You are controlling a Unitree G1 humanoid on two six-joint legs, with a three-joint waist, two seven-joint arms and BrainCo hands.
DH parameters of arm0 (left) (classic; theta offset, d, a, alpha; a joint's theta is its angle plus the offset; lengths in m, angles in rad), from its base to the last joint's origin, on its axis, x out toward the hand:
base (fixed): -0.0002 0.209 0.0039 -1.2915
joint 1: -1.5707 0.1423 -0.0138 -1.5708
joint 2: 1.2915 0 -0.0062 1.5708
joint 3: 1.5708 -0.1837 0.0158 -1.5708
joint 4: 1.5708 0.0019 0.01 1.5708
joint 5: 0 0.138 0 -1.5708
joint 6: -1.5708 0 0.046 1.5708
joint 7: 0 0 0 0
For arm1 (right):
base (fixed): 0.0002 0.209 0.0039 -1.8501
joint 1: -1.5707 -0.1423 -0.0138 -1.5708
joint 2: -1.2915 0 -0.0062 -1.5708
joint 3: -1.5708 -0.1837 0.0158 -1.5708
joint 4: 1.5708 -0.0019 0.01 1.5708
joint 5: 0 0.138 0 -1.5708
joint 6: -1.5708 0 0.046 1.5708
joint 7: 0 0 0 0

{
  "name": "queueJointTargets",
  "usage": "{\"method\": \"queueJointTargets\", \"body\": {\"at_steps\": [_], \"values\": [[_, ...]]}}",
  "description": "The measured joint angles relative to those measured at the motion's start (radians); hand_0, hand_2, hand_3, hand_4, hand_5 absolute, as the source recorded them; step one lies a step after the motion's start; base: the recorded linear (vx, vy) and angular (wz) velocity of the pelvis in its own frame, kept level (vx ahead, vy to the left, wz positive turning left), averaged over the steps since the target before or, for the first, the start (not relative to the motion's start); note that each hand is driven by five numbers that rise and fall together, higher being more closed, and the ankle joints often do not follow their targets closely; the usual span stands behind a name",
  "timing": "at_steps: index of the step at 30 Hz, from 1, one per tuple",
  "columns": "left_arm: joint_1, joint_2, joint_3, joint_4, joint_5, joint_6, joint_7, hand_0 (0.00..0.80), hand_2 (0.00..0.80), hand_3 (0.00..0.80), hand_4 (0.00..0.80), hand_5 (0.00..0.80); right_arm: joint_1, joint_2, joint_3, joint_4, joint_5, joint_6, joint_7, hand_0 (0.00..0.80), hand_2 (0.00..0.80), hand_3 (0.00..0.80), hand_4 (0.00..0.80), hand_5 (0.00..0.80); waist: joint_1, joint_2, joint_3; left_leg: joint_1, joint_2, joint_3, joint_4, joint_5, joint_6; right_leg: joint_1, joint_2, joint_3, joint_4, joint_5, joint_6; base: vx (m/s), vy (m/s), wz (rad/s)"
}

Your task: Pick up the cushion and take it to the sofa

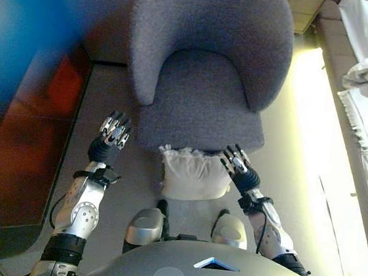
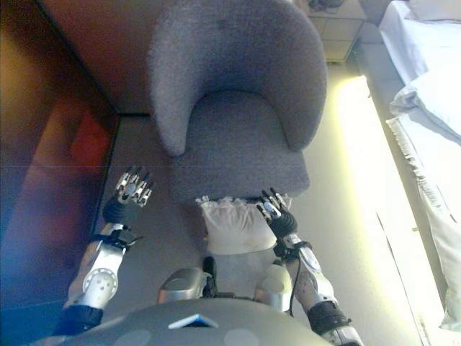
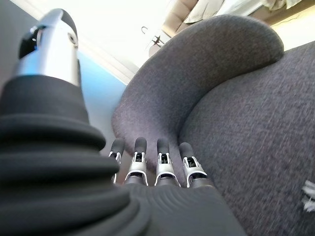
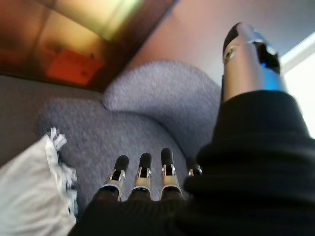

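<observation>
Below the armchair (image 1: 203, 81), cushion (image 1: 192, 175) lies crosswise between straight-fingered left hand (image 1: 110, 140) and right hand (image 1: 240, 170).

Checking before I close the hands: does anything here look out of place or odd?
Yes: the white fringed cushion lies on the floor against the front of the grey armchair, not on its seat. The left hand and right hand hover open on either side of it, neither holding it. Nothing looks spilled or damaged.

Both eye views look steeply down from the head onto the grey armchair (image 1: 204, 68) and the floor before it. Each wrist view looks along its own hand from very close, sharing that armchair's (image 3: 236, 98) seat and back
</observation>
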Motion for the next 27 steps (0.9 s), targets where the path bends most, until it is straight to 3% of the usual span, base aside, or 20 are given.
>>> {"method": "queueJointTargets", "body": {"at_steps": [2,5,10,16,20,23,27], "values": [[0.030,0.004,-0.002,0.000,0.001,-0.005,-0.004,0.000,0.000,0.000,0.000,0.000,-0.015,0.003,-0.008,0.018,0.000,0.008,0.003,0.000,0.000,0.000,0.000,0.000,0.002,-0.027,-0.009,0.018,0.012,-0.021,-0.002,-0.002,-0.039,0.014,0.010,-0.001,-0.009,0.071,-0.035,0.172,-0.094,0.38],[0.075,-0.004,-0.016,0.003,0.002,-0.006,-0.006,0.000,0.000,0.000,0.000,0.000,-0.037,-0.031,-0.023,0.028,0.000,0.019,0.003,0.000,0.000,0.000,0.000,0.000,0.011,0.019,-0.014,0.023,0.082,-0.036,0.000,-0.010,-0.065,0.025,0.083,-0.017,-0.009,0.053,-0.069,0.153,-0.089,0.11],[0.059,-0.014,-0.015,0.002,0.062,-0.006,0.032,0.000,0.000,0.000,0.000,0.000,-0.055,-0.058,-0.023,0.025,-0.028,0.018,0.002,0.000,0.000,0.000,0.000,0.000,0.000,0.030,-0.020,0.027,0.123,-0.053,-0.004,-0.008,-0.084,0.060,0.129,-0.029,-0.018,0.030,-0.084,0.100,-0.073,0.15],[-0.022,-0.014,-0.019,0.002,0.088,-0.007,0.051,0.000,0.000,0.000,0.000,0.000,-0.059,-0.081,-0.021,0.014,-0.083,0.008,0.001,0.000,0.000,0.000,0.000,0.000,0.000,0.028,-0.020,-0.013,0.120,-0.052,0.077,-0.009,-0.089,0.086,0.117,-0.040,-0.016,0.001,-0.080,0.006,0.004,0.32],[-0.058,-0.013,-0.050,0.002,0.068,0.005,0.030,0.000,0.000,0.000,0.000,0.000,-0.094,-0.089,-0.010,0.011,-0.094,-0.013,0.006,0.000,0.000,0.000,0.000,0.000,0.003,0.048,-0.015,-0.010,0.119,-0.048,0.054,-0.023,-0.097,0.081,0.108,-0.052,0.012,-0.014,-0.081,0.008,0.171,0.20],[-0.058,-0.013,-0.067,0.002,0.032,0.025,0.004,0.000,0.000,0.000,0.000,0.000,-0.087,-0.066,-0.016,-0.012,0.037,-0.008,0.051,0.000,0.000,0.000,0.000,0.000,-0.002,0.051,-0.032,-0.004,0.115,-0.026,0.014,-0.003,-0.094,0.080,0.097,-0.055,0.011,-0.015,-0.077,0.047,0.091,0.09],[-0.048,-0.025,-0.072,0.002,-0.093,0.084,-0.100,0.000,0.000,0.000,0.000,0.000,-0.048,0.009,-0.054,-0.012,0.266,0.065,0.184,0.000,0.000,0.000,0.000,0.000,-0.001,0.057,-0.051,0.028,0.110,-0.022,-0.041,0.026,-0.097,0.095,0.095,-0.073,-0.017,-0.001,-0.070,0.007,0.076,0.05]]}}
